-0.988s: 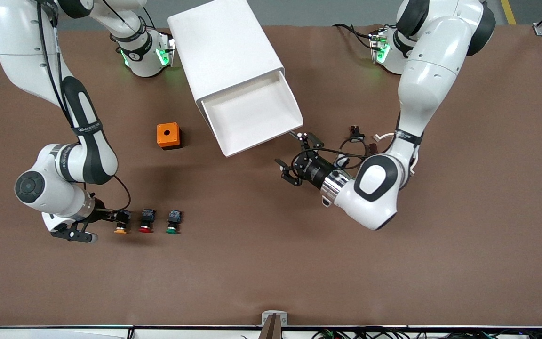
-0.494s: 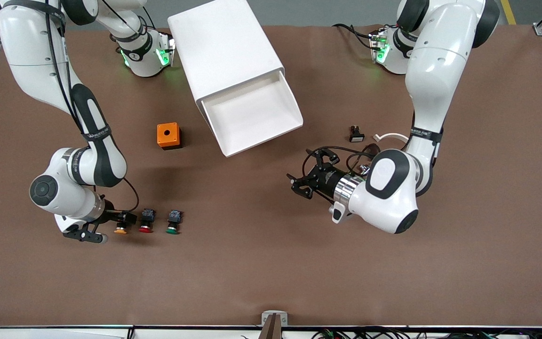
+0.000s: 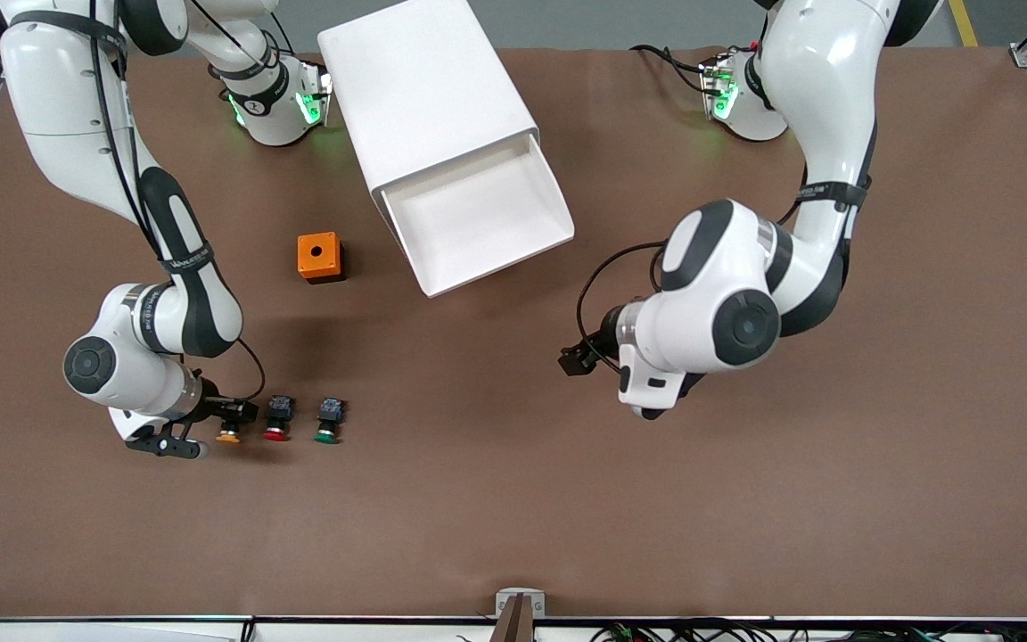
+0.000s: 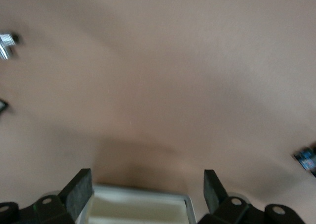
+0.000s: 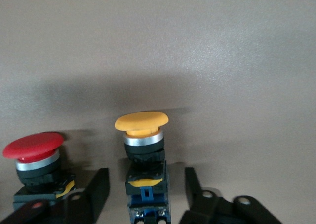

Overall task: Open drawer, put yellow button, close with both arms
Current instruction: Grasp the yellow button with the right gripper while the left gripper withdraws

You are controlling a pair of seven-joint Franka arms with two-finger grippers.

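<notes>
Right pincer (image 5: 143, 194), open astride the yellow button (image 5: 142, 130), we see barely moved; left pincer (image 4: 148, 197), open and empty, has swung away from the drawer (image 3: 478, 218) at 11 o'clock.

Yellow button (image 3: 228, 435) with black-and-blue body, red button (image 3: 276, 433), green button (image 3: 325, 435), orange cube (image 3: 318, 256), white drawer (image 3: 478, 220)

A brown table covering (image 3: 496, 499) is spreading flat across nearly the whole front view, soft shadows are lying on it, a strip of grey floor (image 3: 620, 22) is showing along the top edge.
</notes>
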